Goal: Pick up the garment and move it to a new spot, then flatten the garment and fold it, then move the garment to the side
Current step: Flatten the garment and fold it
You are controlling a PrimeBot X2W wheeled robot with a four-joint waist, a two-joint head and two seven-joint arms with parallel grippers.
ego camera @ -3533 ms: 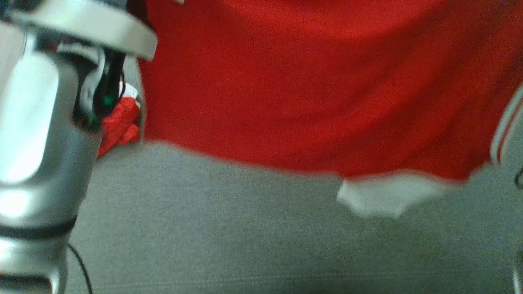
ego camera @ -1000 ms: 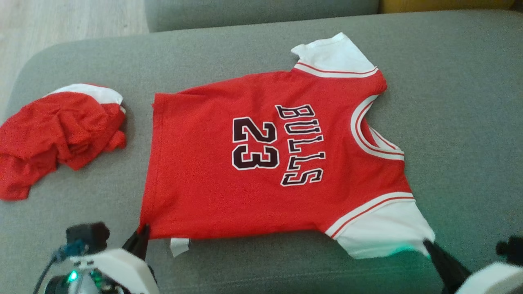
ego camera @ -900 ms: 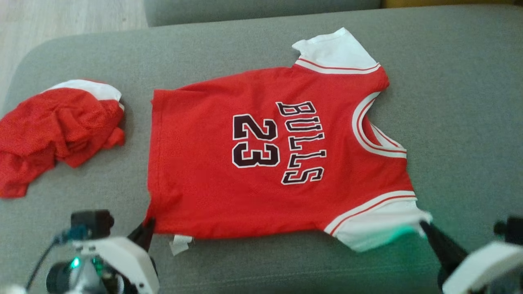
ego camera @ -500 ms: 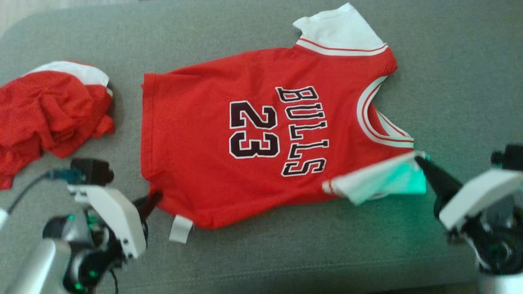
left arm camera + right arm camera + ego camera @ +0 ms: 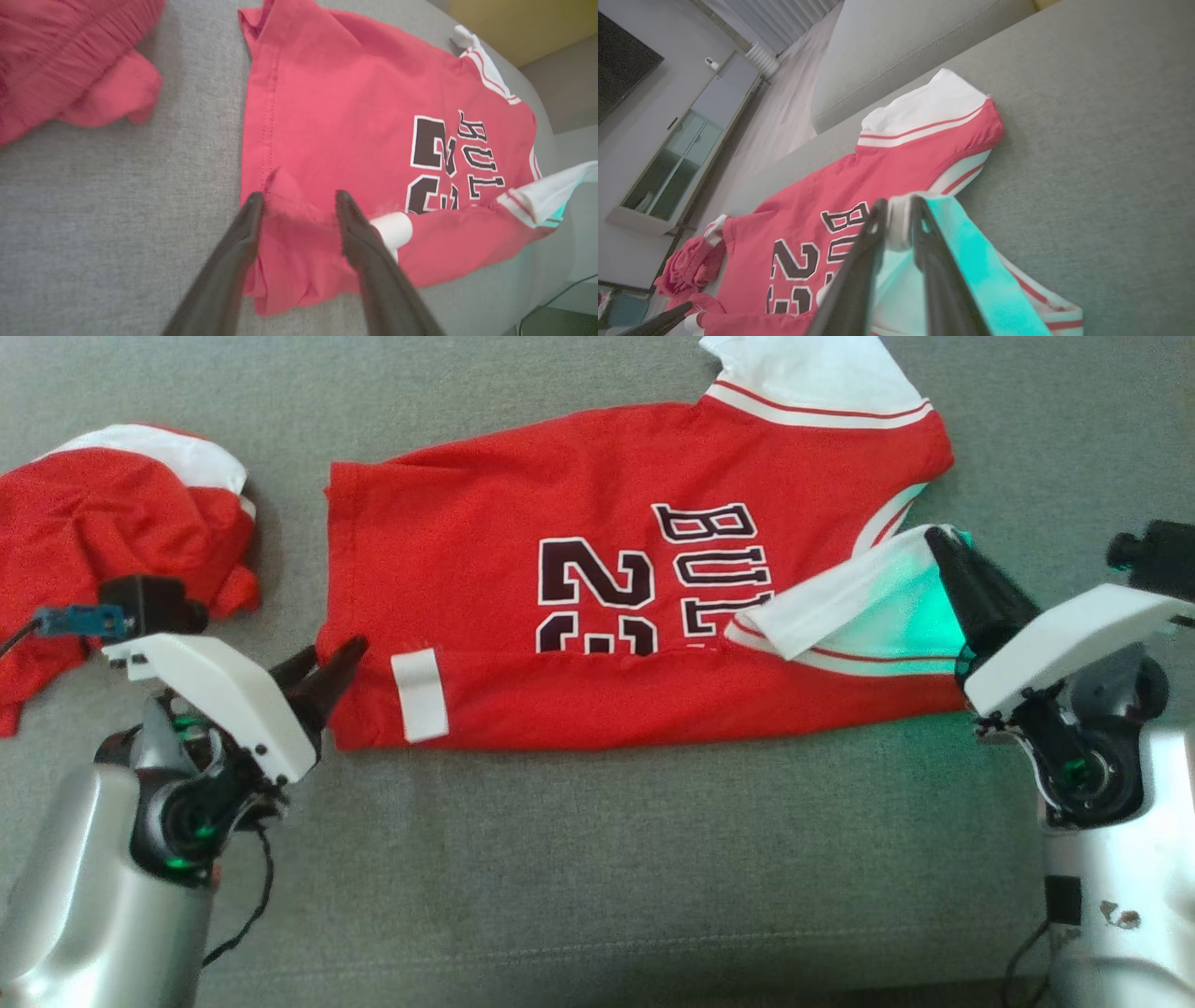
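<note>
Red jersey [image 5: 607, 569] spread on grey sofa cushion [image 5: 607, 859], near edge folded over the number, left gripper [image 5: 331, 653] released, fingers parted at the folded hem corner, white sleeve [image 5: 840, 602] pinched in right gripper [image 5: 934, 537], crumpled red garment [image 5: 112, 523] left of it.

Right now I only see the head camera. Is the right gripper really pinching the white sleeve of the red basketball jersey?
Observer: Yes. The right wrist view shows the white sleeve bunched between the jaws of the right gripper.
Operator: And the left one?
Observer: The left wrist view shows the left gripper open over a rumpled corner of the red basketball jersey.
Operator: My picture cuts off the other sleeve!
Observer: The far white sleeve lies whole and flat on the grey fabric sofa cushion.
</note>
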